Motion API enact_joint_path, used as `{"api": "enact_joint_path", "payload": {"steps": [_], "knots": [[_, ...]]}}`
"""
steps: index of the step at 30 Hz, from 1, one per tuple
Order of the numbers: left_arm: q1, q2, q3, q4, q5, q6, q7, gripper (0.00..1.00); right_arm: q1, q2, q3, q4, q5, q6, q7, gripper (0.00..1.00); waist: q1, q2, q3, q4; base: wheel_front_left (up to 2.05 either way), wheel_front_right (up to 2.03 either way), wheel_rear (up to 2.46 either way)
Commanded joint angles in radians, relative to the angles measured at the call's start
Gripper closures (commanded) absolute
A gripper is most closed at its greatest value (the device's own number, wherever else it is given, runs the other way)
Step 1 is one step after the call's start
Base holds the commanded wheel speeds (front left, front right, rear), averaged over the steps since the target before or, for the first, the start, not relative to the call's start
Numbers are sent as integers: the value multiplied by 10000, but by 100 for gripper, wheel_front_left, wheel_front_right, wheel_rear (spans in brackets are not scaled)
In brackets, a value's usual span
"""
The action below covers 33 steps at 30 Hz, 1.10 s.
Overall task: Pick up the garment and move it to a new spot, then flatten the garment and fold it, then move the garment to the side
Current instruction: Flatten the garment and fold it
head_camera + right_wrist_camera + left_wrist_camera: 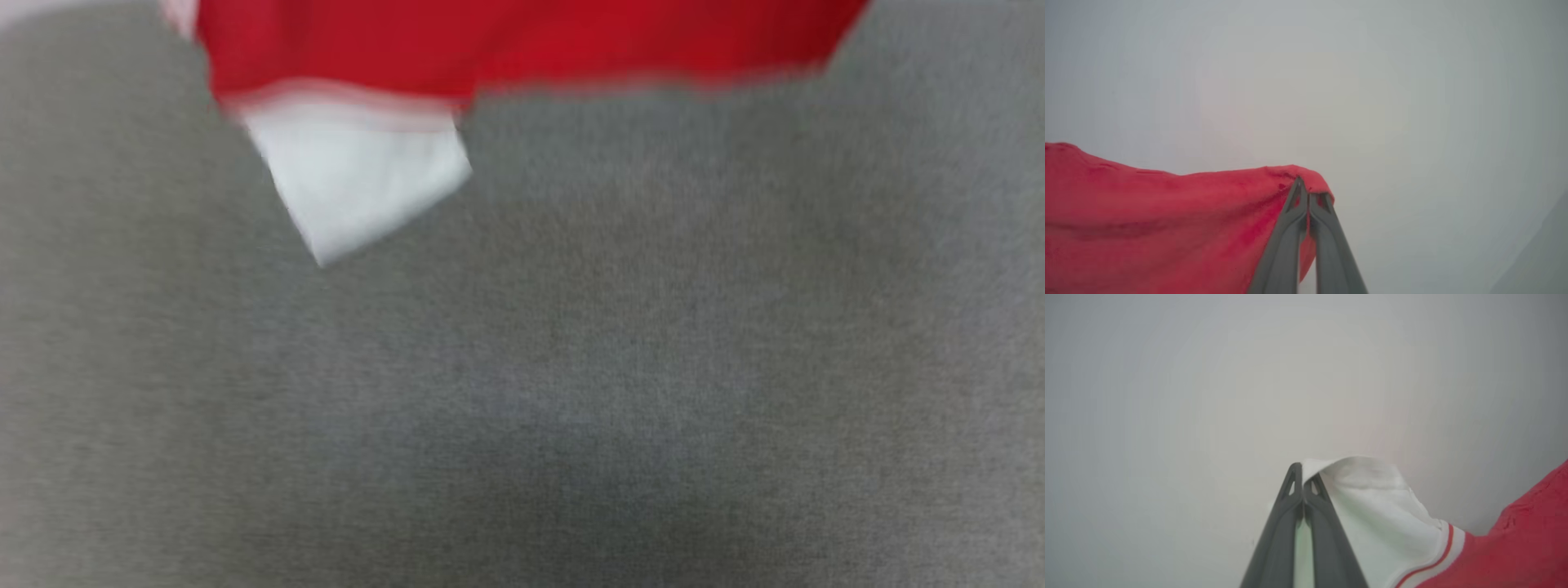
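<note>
The left gripper (1303, 477) clamps its fingers on the garment's (1515, 547) white sleeve end; the right gripper (1306, 192) pinches its red edge, frame centre bottom.

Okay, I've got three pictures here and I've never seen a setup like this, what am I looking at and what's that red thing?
This is a two-armed robot, seen through three cameras. One sits on its head and looks down, blurred, at a grey surface, with the garment, a red shirt, hanging into the top of the picture, one white sleeve end dangling. The other two cameras sit on the wrists. The left gripper is shut on the white sleeve end; the right gripper is shut on a red edge. So both arms hold the shirt up, with a pale blank background behind.
</note>
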Motion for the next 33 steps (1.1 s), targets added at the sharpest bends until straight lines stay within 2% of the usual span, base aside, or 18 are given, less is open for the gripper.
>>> {"api": "enact_joint_path", "payload": {"steps": [1, 3, 5, 8, 10, 17, 19, 23, 28, 33], "knots": [[-1064, -165, 111, 89, 371, 90, -829, 100, -853, 66, -422, 331, -670, -10, -1011, 100, 0, 0, 1883, -373, 0, 0, 0], [-1542, -330, 131, 301, 710, 101, -1725, 100, -1184, 129, -532, 725, -1623, -10, -2104, 100, 0, 0, 2441, -259, 0, 0, 0], [-2076, -534, 257, 490, 817, 58, -2396, 100, -1554, 65, -777, 781, -2395, -10, -2674, 100, 0, 0, 2916, -105, 0, 0, 0], [-2896, -696, 565, 533, 796, -119, -2815, 100, -2049, -29, -1139, 607, -3130, -10, -2862, 100, 0, 0, 3739, 163, 0, 0, 0], [-2858, -726, 684, 451, 818, -237, -2906, 100, -2000, -75, -1297, 357, -3358, -10, -2865, 100, 0, 0, 4168, 361, 0, 0, 0], [-1244, -666, 1646, -498, 1135, -325, -2938, 100, -1099, -372, -885, -263, -3766, -10, -2857, 100, 0, 0, 4691, 889, 0, 0, 0], [-619, -679, 1964, -736, 1185, -356, -2941, 100, -738, -460, -674, -417, -3585, -10, -2859, 100, 0, 0, 4537, 1018, 0, 0, 0], [780, -755, 1973, -689, 1089, -441, -2941, 100, 54, -895, -224, -490, -2995, -10, -2859, 100, 0, 0, 4038, 1305, 0, 0, 0], [2046, -728, 1187, -857, 588, -487, -2663, 100, 1005, -1304, 445, -378, -1813, -10, -2793, 100, 0, 0, 3204, 1561, 0, 0, 0], [3387, -121, 221, -1779, -448, -485, -1647, 100, 2161, -1732, 1184, -795, -431, -10, -2329, 100, 0, 0, 2197, 1664, 0, 0, 0]]}}
